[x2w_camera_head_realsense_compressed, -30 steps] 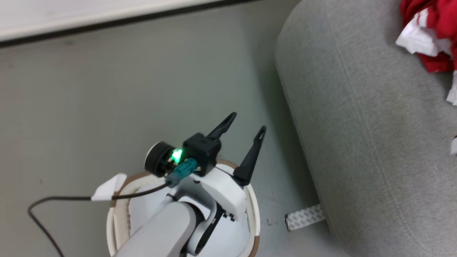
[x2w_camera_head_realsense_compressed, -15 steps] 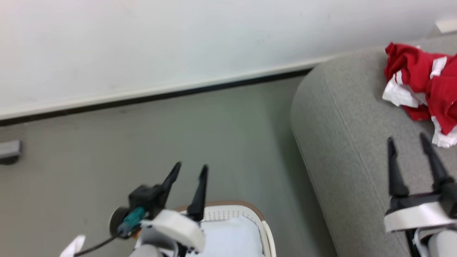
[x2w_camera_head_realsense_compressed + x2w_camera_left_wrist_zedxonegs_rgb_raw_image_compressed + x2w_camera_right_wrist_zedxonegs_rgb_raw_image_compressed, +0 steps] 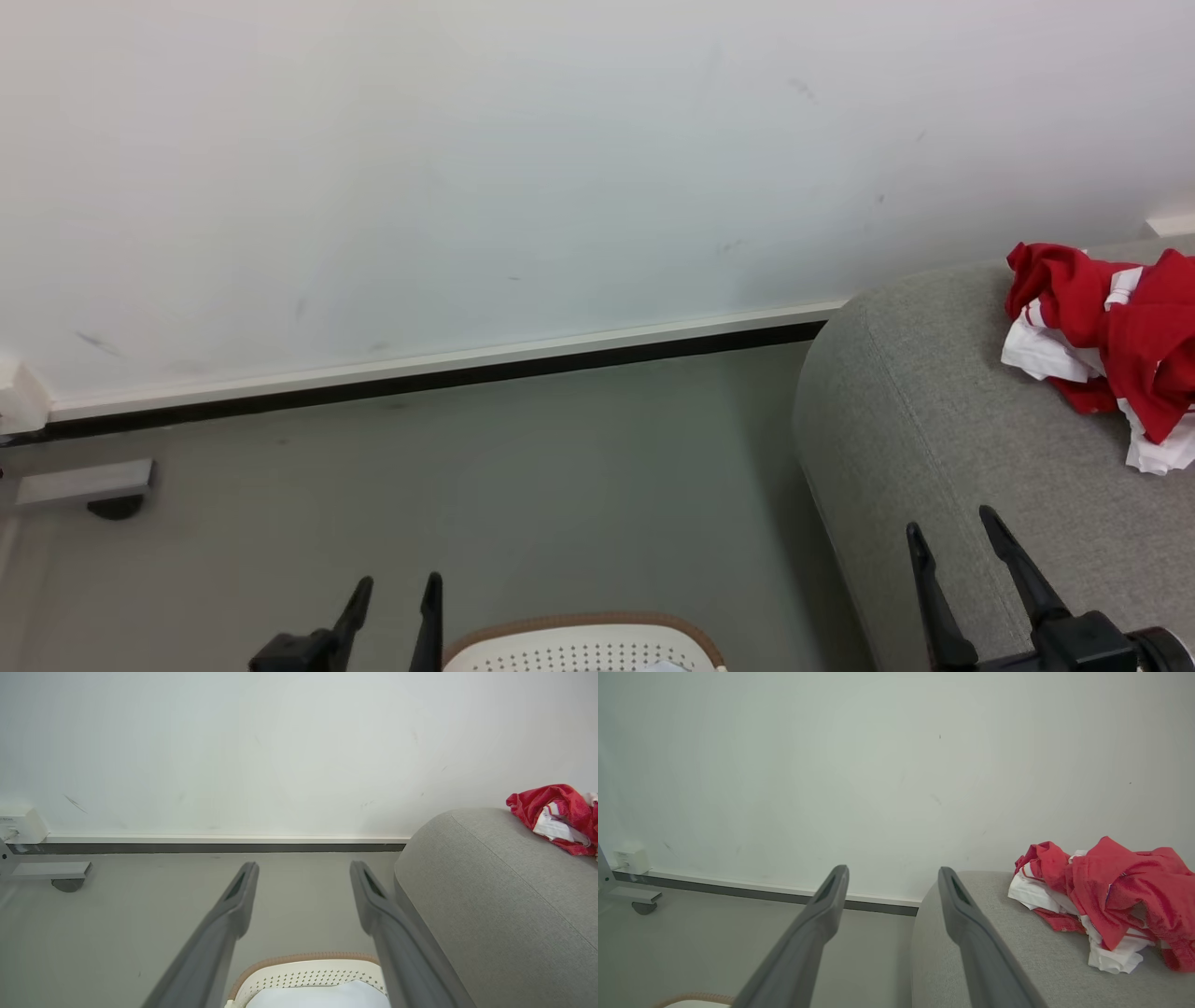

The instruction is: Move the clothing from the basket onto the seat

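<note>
Left claw (image 3: 399, 586) at 7 o'clock, fingers spread and empty, pointing up beside the white basket (image 3: 579, 642) at 6. Right claw (image 3: 950, 528) at 4 o'clock, spread, empty, above the grey seat (image 3: 915, 420). Red-and-white clothing (image 3: 1102, 336) heaped on the seat at 3 o'clock.

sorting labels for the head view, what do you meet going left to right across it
pale bracket with a dark castor → left gripper → basket → right gripper → clothing
</note>
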